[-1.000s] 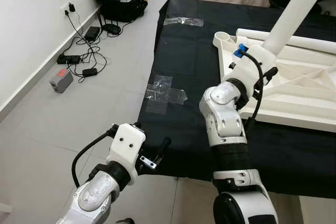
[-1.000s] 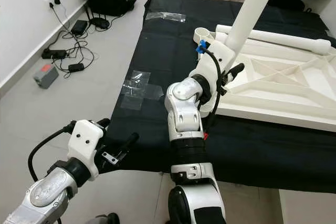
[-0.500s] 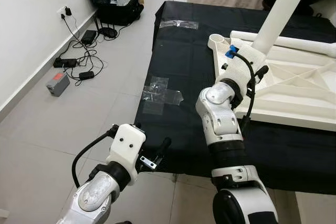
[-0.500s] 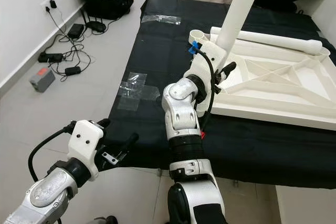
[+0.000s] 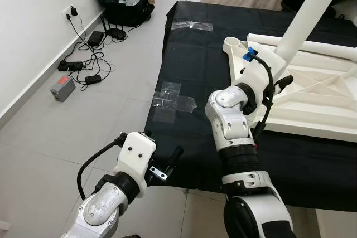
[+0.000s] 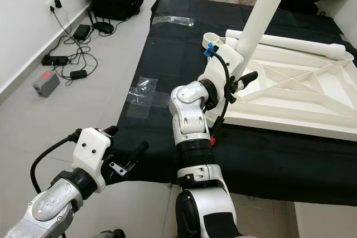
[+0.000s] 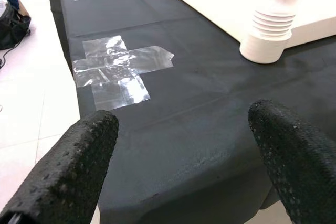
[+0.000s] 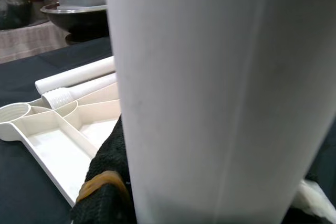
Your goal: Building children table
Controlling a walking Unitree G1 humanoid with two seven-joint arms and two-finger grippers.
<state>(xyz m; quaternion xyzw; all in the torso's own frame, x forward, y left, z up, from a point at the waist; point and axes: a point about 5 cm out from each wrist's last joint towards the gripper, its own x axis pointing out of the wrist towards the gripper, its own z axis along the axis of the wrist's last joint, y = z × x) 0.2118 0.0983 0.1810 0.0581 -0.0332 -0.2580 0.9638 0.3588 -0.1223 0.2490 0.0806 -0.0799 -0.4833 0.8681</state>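
The white tabletop (image 5: 318,98) lies upside down on the black cloth (image 5: 189,65), with an open leg socket (image 5: 233,43) at its far left corner. My right gripper (image 5: 277,71) is shut on a white table leg (image 5: 304,18), held upright and leaning right at the tabletop's near left corner. The leg's threaded end (image 7: 268,32) sits in the socket at that corner. A second leg (image 5: 301,45) lies along the tabletop's far side. My left gripper (image 7: 184,156) hangs open at the cloth's near edge, its fingers (image 7: 68,166) wide apart and holding nothing.
Clear tape patches (image 5: 173,97) are stuck on the cloth. Cables and a power strip (image 5: 83,62), a grey box (image 5: 61,87) and a black bag (image 5: 125,4) lie on the tiled floor along the left wall. A dark bowl (image 8: 79,17) stands behind the table.
The head view has shifted slightly. My right arm has swung a little with the leg still held, and the leg leans more to the right. The left arm is as before.
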